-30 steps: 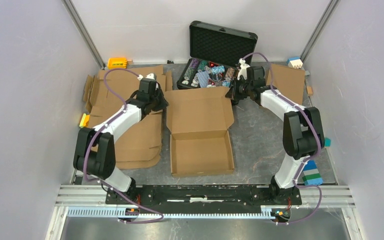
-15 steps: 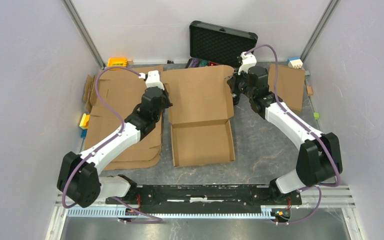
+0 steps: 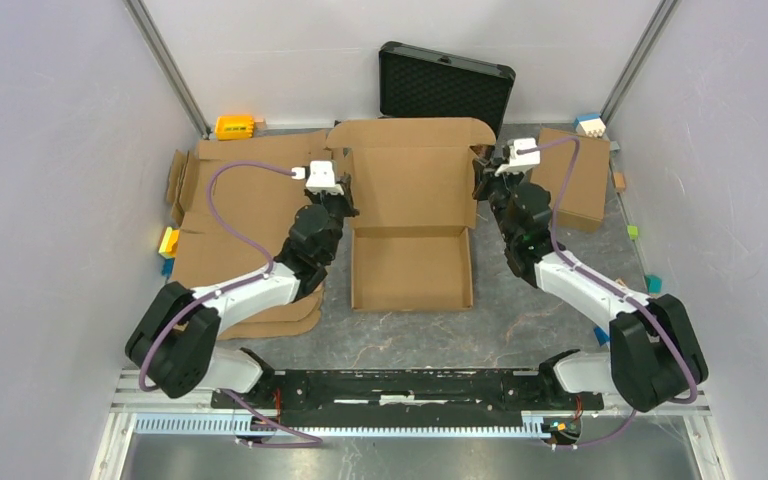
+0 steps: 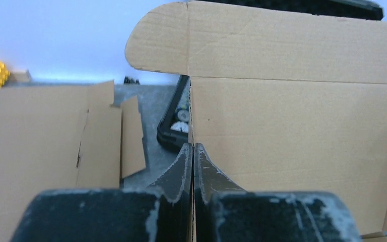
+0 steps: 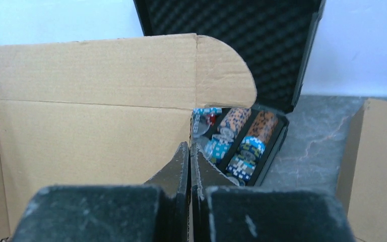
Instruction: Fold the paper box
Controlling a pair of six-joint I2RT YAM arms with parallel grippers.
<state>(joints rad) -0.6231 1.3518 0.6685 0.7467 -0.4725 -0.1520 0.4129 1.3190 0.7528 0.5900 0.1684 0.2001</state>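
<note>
The brown paper box (image 3: 412, 265) sits at the table's middle, its tray flat and its lid panel (image 3: 412, 180) raised upright. My left gripper (image 3: 344, 205) is shut on the lid's left side edge; in the left wrist view the cardboard edge (image 4: 193, 126) runs between the closed fingers (image 4: 193, 147). My right gripper (image 3: 482, 195) is shut on the lid's right side edge; in the right wrist view the lid (image 5: 90, 136) fills the left and the fingers (image 5: 189, 146) pinch its edge.
A black hard case (image 3: 446, 85) with colourful chips (image 5: 237, 146) stands open behind the lid. Flat cardboard sheets (image 3: 240, 215) lie at the left, another piece (image 3: 572, 180) at the right. Small coloured blocks (image 3: 232, 126) sit along the edges.
Both grippers have lifted the lid panel from lying flat toward the back to standing upright, moving away from the near edge. The lid now hides most of the case's chips from above.
</note>
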